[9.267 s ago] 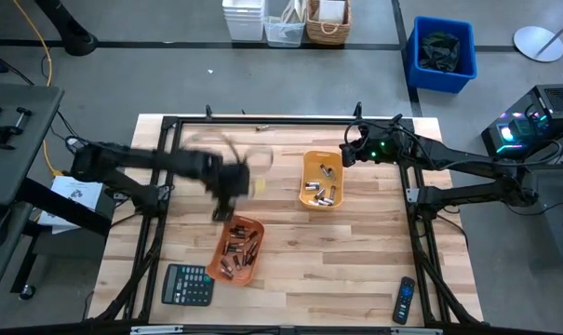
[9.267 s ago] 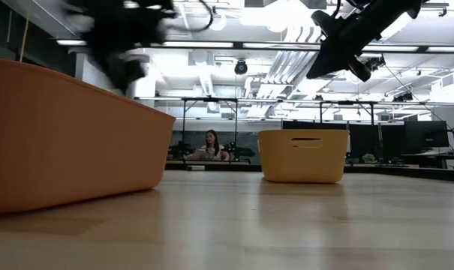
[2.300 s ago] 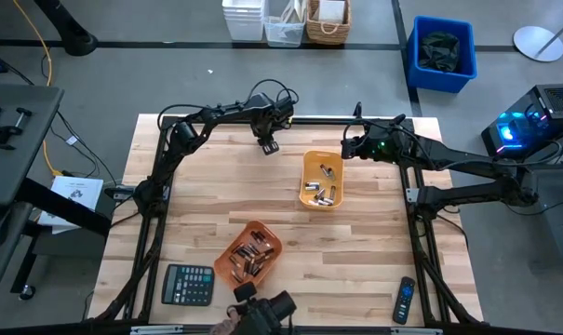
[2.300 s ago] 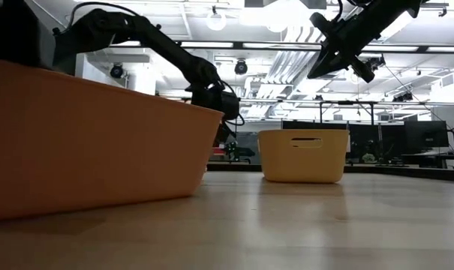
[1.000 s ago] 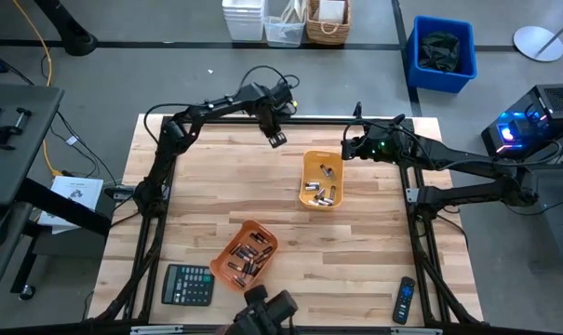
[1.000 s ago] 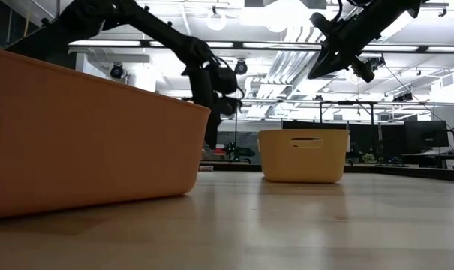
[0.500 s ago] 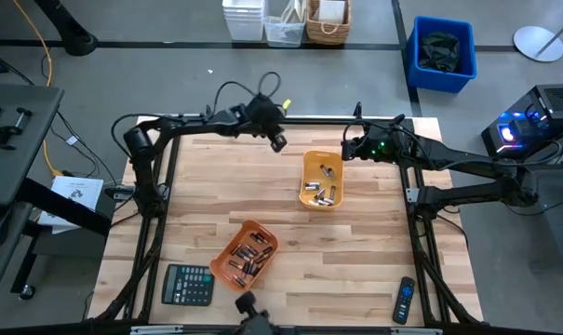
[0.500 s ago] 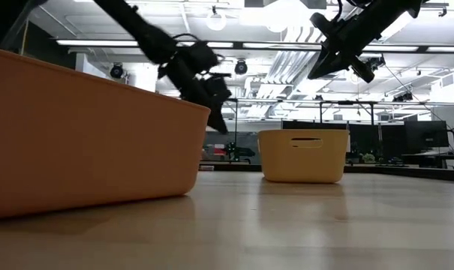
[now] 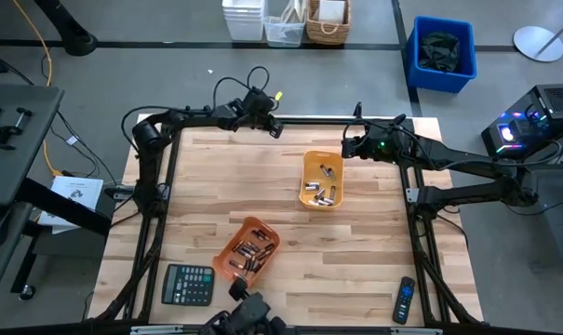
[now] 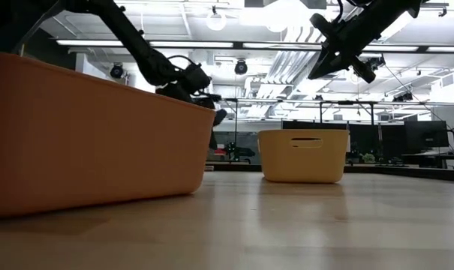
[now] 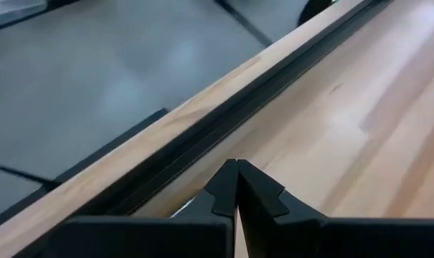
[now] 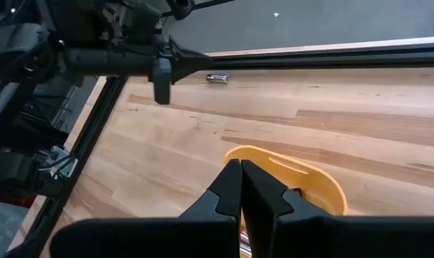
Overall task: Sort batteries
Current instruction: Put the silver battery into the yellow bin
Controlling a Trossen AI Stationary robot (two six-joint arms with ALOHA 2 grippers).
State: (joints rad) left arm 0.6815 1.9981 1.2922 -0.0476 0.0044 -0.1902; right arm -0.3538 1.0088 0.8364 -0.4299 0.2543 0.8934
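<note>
Along the far rail: my left gripper (image 9: 274,131), fingers pressed together and empty, hovers beside one stray battery (image 12: 217,77) lying on the wood.
Surroundings: black calculator (image 9: 187,284) and remote (image 9: 405,300) sit near the front edge.
Batteries: small metallic cylinders (image 9: 248,256) heaped in the tilted orange tray (image 9: 235,267); more in the yellow bin (image 9: 309,177).
Right gripper (image 9: 347,147): closed, empty, raised beside the yellow bin.
Table (image 9: 207,200): pale planked wood, black frame.
</note>
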